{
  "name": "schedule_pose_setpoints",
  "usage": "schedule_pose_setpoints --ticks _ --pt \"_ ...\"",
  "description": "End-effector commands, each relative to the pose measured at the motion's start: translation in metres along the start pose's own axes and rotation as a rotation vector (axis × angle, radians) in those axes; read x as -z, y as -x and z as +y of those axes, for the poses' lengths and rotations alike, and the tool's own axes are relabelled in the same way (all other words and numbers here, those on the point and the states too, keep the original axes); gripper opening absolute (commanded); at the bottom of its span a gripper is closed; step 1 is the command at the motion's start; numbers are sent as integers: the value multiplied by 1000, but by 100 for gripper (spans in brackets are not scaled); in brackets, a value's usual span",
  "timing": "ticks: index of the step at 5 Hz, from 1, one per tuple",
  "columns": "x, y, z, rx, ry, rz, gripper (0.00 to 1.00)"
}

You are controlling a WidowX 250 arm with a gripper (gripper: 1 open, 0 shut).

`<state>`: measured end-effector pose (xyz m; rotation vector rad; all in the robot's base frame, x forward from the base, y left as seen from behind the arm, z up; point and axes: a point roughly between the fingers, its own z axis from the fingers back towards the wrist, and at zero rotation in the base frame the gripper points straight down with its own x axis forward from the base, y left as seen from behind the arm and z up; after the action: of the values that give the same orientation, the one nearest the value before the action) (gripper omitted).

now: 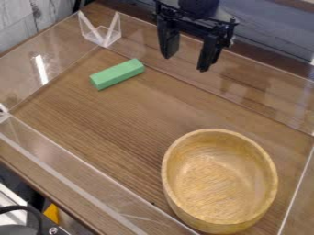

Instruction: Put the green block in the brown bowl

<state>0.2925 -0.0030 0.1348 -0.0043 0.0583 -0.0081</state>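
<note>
- A wooden table [110, 128] fills the view, its grain running across, with low clear walls around its edges.
- The brown bowl [221, 179] sits at the lower right. It is round, light wood with a thick rim, and it is empty. It looks stiff and stable, a wide target to drop into.
- The gripper [194, 48] hangs at the top centre, black, pointing down at the table. Its fingers stand spread apart with nothing between them. It is above the table, apart from both the block and the bowl.
- A small clear plastic stand [101, 29] sits at the upper left, near the back wall.
- The green block [117, 73] lies flat on the table at the upper left, to the left of the gripper and below the stand, well apart from the bowl. It is a small, bright green, flat rectangle lying at a slant.
- Judged by its look, the block is light and rigid, with matte faces that should not slip much.
- The best hold seems to be across its narrow width, at the middle of its long sides, with the fingers turned to match its slant.
</note>
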Motion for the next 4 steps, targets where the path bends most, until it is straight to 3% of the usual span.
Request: schedule_pose_setpoints --ticks 1,2,4 --pt "3 -1 9 36 -7 1 100" --pt "10 -1 32 99 -29 0 100" --pt "25 1 94 135 -73 -38 100"
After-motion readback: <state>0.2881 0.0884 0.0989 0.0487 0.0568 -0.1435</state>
